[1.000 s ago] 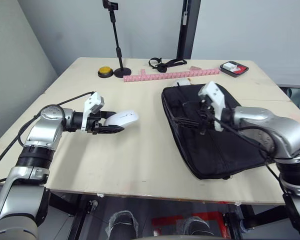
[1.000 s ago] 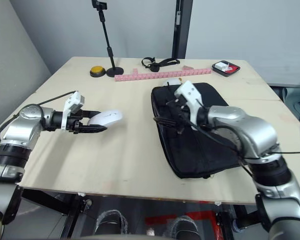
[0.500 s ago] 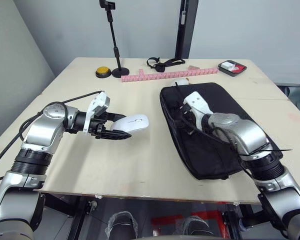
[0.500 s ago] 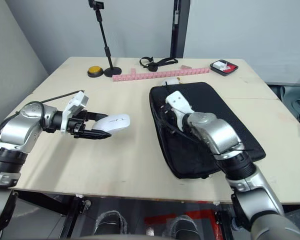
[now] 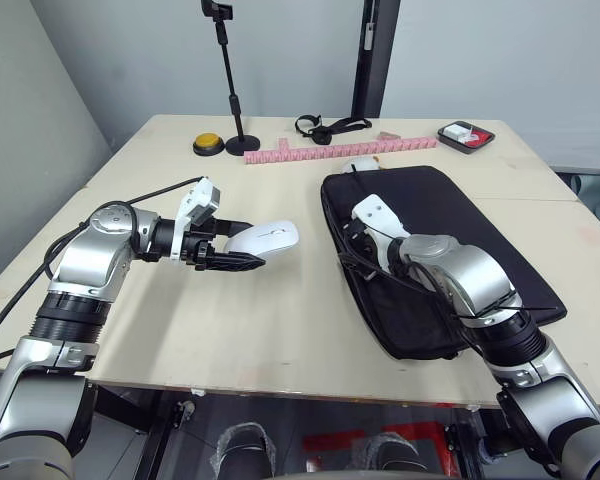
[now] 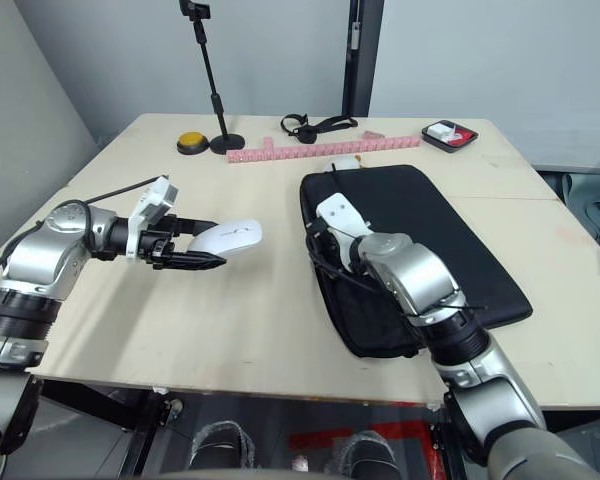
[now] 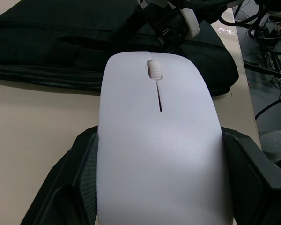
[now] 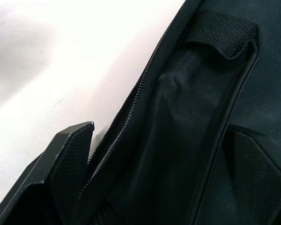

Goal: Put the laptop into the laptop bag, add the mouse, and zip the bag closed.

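The white mouse (image 5: 265,236) hangs a little above the table, with my left gripper (image 5: 242,247) shut on its sides; the left wrist view shows the mouse (image 7: 159,140) wedged between both black fingers. The black laptop bag (image 5: 460,240) lies flat on the right half of the table. My right gripper (image 5: 356,246) rests at the bag's left edge. In the right wrist view its fingers (image 8: 65,159) stand apart, open, straddling the zipper edge (image 8: 145,89) and a strap handle (image 8: 225,33). The laptop is out of view.
Along the table's far side stand a black stand (image 5: 235,90), a yellow button (image 5: 209,144), a pink strip (image 5: 340,150), a black strap (image 5: 330,126) and a red-and-black tray (image 5: 467,136). A small white thing (image 5: 363,162) lies just behind the bag.
My left gripper has carried the mouse to the right, closer to the bag. My right gripper has come down from above the bag's left part to its left edge.
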Controlling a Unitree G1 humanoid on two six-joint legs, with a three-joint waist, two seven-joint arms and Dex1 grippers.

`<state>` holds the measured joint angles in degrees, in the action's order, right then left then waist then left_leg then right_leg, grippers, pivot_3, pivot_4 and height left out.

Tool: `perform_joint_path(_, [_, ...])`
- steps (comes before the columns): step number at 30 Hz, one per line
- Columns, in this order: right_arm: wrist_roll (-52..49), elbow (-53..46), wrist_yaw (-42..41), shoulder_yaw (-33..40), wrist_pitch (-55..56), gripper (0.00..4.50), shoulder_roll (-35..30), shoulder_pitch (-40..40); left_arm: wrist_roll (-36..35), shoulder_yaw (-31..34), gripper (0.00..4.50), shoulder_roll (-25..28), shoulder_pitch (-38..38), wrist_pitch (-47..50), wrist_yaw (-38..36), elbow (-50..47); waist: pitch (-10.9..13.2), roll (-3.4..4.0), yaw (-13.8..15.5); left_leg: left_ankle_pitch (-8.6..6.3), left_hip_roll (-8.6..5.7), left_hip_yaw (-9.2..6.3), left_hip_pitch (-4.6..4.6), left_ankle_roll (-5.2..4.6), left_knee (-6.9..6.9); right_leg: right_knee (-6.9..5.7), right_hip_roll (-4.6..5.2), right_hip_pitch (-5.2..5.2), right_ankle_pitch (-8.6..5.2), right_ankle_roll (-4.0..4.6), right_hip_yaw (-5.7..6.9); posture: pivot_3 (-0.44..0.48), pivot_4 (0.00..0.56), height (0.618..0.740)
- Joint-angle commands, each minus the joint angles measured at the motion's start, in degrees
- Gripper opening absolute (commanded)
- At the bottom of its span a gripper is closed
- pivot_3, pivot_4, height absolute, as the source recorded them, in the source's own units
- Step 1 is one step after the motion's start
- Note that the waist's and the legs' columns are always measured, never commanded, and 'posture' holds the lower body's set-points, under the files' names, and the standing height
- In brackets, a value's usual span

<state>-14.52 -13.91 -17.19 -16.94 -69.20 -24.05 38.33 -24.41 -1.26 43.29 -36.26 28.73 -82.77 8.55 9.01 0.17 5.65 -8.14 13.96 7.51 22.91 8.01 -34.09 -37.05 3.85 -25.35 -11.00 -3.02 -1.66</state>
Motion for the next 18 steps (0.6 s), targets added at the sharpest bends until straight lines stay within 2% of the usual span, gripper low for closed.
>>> perform_joint_path(1, [2.81,0.73,0.29,-1.94,0.64,4.50,-0.96,0.84,-0.51,0.43,2.86,-0.31,-0.51,-0.77,0.73,-0.22,0.00,0.00,0.02,0.00,0.00,0.00,0.00,0.00,0.00,0.00,0.00,0.00,0.00,0.00,0.00,0.000,0.150,0.733])
perform_joint_path(5, [6.24,2.37,0.44,-5.30,2.61,4.50,-1.79,0.34,-0.73,0.48,2.86,-0.31,-0.10,-0.39,1.17,-0.83,0.00,0.00,0.02,0.00,0.00,-0.01,-0.04,0.01,-0.01,-0.01,0.01,0.06,0.00,0.00,0.00,0.000,0.150,0.733])
perform_joint_path(8, [6.31,2.60,-0.69,-5.33,3.60,3.66,-0.96,-1.05,-0.84,0.64,2.86,-0.21,0.13,-0.18,1.50,-1.14,-0.01,0.00,0.01,0.01,0.00,-0.01,-0.07,0.01,-0.02,-0.01,0.01,0.10,0.00,0.00,0.00,0.000,0.150,0.733])
perform_joint_path(18, [6.74,2.28,-2.41,-3.65,3.51,0.31,-0.76,-2.15,-1.18,0.58,2.86,-0.06,0.39,0.41,2.24,-1.87,-0.02,0.00,0.16,0.01,0.00,-0.03,-0.10,0.00,-0.02,-0.02,0.01,0.15,0.00,0.00,0.01,0.000,0.150,0.733])
